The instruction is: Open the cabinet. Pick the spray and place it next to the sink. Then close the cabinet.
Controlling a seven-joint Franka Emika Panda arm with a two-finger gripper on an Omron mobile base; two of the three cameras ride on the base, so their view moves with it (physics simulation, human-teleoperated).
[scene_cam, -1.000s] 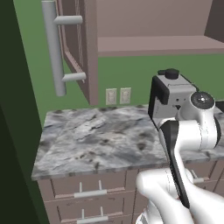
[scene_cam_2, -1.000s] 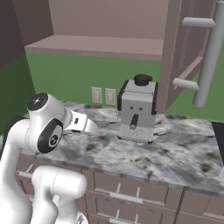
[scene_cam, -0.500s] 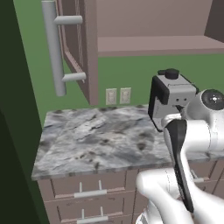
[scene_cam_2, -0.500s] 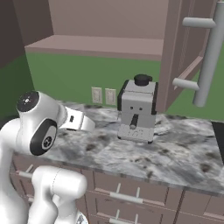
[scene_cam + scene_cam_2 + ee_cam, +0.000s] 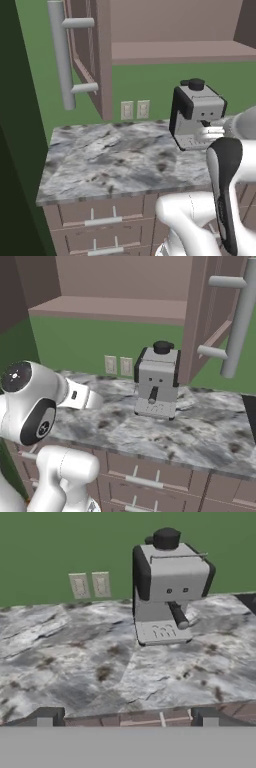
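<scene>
Cabinet (image 5: 95, 55) doors stand open above the worktop (image 5: 115, 160); the spray is not visible on its shelf. Hand (image 5: 127, 718), fingers spread and empty, faces the coffee machine (image 5: 167, 587). Risk: rising blind, the arm strikes a door or the machine.

- Pretty clearly a kitchen, rendered rather than real.
- Grey marbled stone tabletop (image 5: 115, 160) running along a green wall (image 5: 90, 341).
- Coffee machine (image 5: 167, 587) sits on it, close to the wall.
- Two wall outlets (image 5: 90, 585) just above the stone, left of the machine.
- Mauve-brown cabinet (image 5: 165, 30) up on the wall, doors swung open, long grey bar handles (image 5: 62, 55).
- Matching drawers (image 5: 97, 215) with small handles under the stone.
</scene>
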